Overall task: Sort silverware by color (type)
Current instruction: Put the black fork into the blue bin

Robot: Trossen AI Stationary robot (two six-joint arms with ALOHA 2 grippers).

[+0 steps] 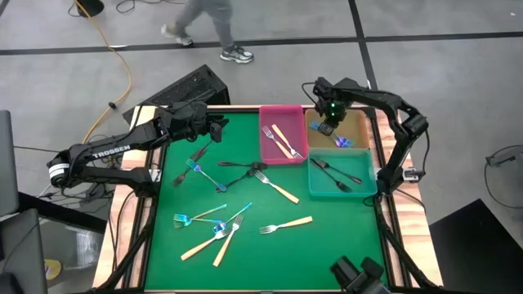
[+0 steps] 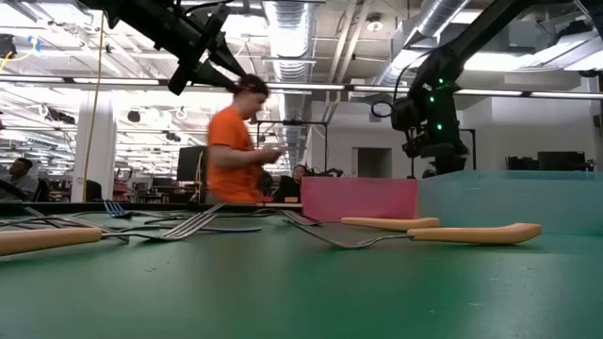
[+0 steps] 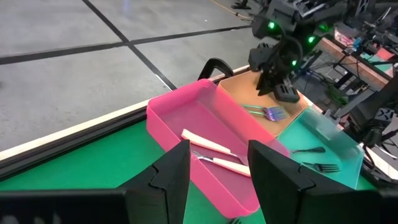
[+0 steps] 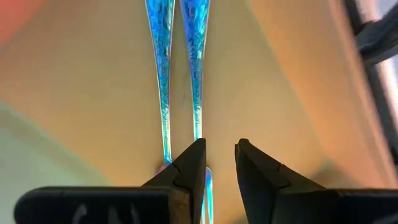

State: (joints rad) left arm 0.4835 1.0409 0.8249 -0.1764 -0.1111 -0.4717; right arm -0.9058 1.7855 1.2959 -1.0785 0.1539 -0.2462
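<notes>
Hovering low over the tan tray [image 1: 357, 122] at the far right corner of the table [image 1: 270, 253], my right gripper [image 4: 216, 163] has its fingers [image 4: 189, 168] slightly apart with nothing clamped between them; two iridescent blue forks [image 4: 179, 62] lie side by side on the tray floor just beneath and ahead of the fingertips, and whether a tip touches one handle I cannot tell. From above, those blue forks [image 1: 341, 142] show near the tray's near edge.

My left gripper [image 1: 217, 129] hangs in the air near the far edge of the table, left of the pink tray [image 1: 265, 147], its fingers [image 3: 171, 174] parted and holding nothing.

The pink tray holds two tan-handled forks [image 1: 282, 140]. The teal tray [image 1: 368, 186], at the right edge just nearer than the tan one, holds two black forks [image 1: 337, 174].

On the green table itself the rest lies loose: two black forks [image 1: 241, 164] and a tan-handled fork [image 1: 276, 187] near the middle, a blue fork [image 1: 204, 175] and another dark fork [image 1: 198, 153] toward the left, and nearer the front edge a cluster of blue forks [image 1: 196, 217] crossed with tan-handled ones [image 1: 225, 245], plus one tan-handled fork [image 1: 288, 224] apart to their right.

Beyond the table, a person in an orange shirt [image 2: 231, 151] stands in the room.
</notes>
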